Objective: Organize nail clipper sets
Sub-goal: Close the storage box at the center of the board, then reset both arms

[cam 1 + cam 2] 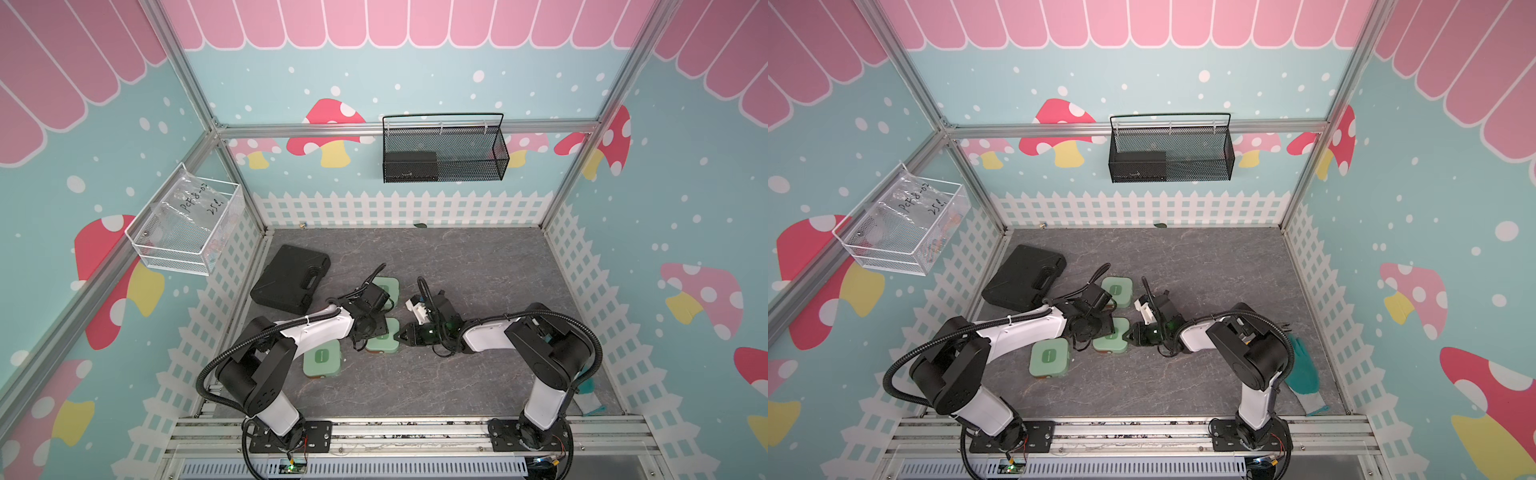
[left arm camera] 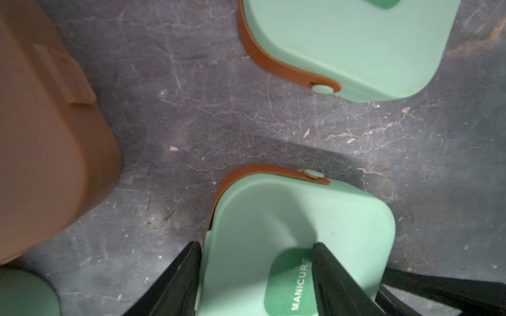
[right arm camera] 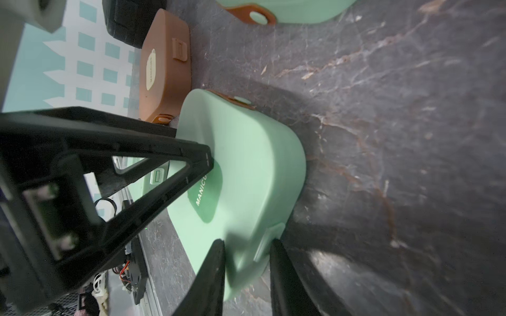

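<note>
When viewed from above, grey marbled surface [image 1: 478, 266] first, with the left arm [image 1: 316, 328] and right arm [image 1: 484, 334] both bent in toward the middle. Biggest item on it: black case with a handle [image 1: 291, 277], far left.

Next down, the nail clipper sets [image 1: 1049, 357]: four shut cases lying flat, lids up. Rounded-square, so no real long axis. Closest to the back, the far mint case [image 1: 1118, 291], partly tucked under the left wrist. In front of that, the middle mint case [image 1: 383, 343], right between the two grippers. Nearest the bases, the near mint case [image 1: 323, 360], beside the left forearm. Lastly the brown case [image 3: 167, 68], hidden under the left arm in both top views, caught only by the wrist cameras: just past the middle mint case, toward that black case.

On the middle mint case, latch tab [image 3: 267, 236] pointing at the right arm, strap-and-stud corner [image 2: 310, 174] pointing toward the far mint case. Over it, the left gripper [image 2: 256, 244], fingers [image 2: 178, 284] spread wide: one tip down on the green MANICURE label [image 2: 284, 273], the other off past the lid's edge, straddling, not clamping. Same label cut to "MANICU" by that finger in the right wrist view. At the latch edge, the right gripper [image 3: 247, 242], fingers [image 3: 210, 276] partway apart, one on each side of the lid's rim, tab just beside one. Can't tell if actually pinching or only bracketing it.
</note>
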Robot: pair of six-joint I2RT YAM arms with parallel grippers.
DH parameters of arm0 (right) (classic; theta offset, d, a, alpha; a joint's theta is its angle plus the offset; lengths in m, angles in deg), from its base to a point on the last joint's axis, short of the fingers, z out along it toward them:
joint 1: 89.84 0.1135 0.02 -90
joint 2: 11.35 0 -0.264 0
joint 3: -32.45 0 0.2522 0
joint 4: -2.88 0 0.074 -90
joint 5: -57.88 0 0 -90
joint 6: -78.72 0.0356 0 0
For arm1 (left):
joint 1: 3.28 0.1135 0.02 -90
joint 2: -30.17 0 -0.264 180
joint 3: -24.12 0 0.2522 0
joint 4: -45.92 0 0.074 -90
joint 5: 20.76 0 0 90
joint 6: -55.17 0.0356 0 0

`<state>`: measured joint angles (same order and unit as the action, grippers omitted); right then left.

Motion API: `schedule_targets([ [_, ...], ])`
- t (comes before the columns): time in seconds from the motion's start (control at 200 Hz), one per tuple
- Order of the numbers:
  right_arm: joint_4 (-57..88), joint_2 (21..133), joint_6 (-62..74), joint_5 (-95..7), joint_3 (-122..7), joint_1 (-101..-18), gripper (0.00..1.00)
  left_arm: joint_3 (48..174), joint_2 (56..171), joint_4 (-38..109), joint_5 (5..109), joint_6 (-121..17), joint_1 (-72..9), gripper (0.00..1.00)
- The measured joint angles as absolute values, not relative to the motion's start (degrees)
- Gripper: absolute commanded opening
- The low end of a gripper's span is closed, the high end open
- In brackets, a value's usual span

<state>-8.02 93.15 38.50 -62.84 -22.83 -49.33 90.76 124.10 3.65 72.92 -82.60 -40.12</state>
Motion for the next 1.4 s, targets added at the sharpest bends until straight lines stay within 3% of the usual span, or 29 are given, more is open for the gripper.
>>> schedule_targets([
  [0.305,-10.3,95.6,38.8,-65.2,-24.1,-49.7,0.3,90.4,123.9,3.4,75.0,-83.7,-40.2,0.64],
  [0.595,-2.5,93.3,31.9,-64.7,-26.2,-50.8,0.48,90.3,122.7,3.5,74.6,-82.8,-40.1,0.64],
  [0.811,16.5,80.4,19.6,-54.1,-31.1,-57.3,0.56,94.9,118.8,-2.7,75.8,-78.5,-35.5,0.67],
  [0.931,19.7,71.1,12.6,-46.6,-32.8,-64.2,0.58,99.4,111.6,-2.2,81.1,-75.8,-29.9,0.68],
  [1.001,19.5,66.2,8.5,-40.0,-32.6,-68.6,0.65,100.2,107.1,0.9,85.7,-73.7,-26.1,0.68],
  [1.086,13.0,60.4,3.8,-27.4,-27.8,-71.7,0.91,98.3,103.3,7.8,92.6,-69.1,-21.4,0.68],
  [1.191,-6.0,54.1,-5.4,-16.6,-11.9,-73.0,0.92,87.6,101.4,25.5,100.3,-59.8,-17.8,0.63],
  [1.241,-18.0,54.4,-10.2,-14.7,-2.8,-73.8,0.99,79.8,102.3,36.9,103.1,-54.1,-17.3,0.73],
  [1.296,-29.6,58.2,-14.5,-12.8,6.2,-74.9,0.99,70.7,105.1,50.0,104.8,-48.3,-17.1,0.81],
  [1.401,-38.7,66.5,-16.9,-12.6,13.6,-78.1,1.0,60.0,110.0,61.8,107.1,-41.3,-16.0,0.81],
])
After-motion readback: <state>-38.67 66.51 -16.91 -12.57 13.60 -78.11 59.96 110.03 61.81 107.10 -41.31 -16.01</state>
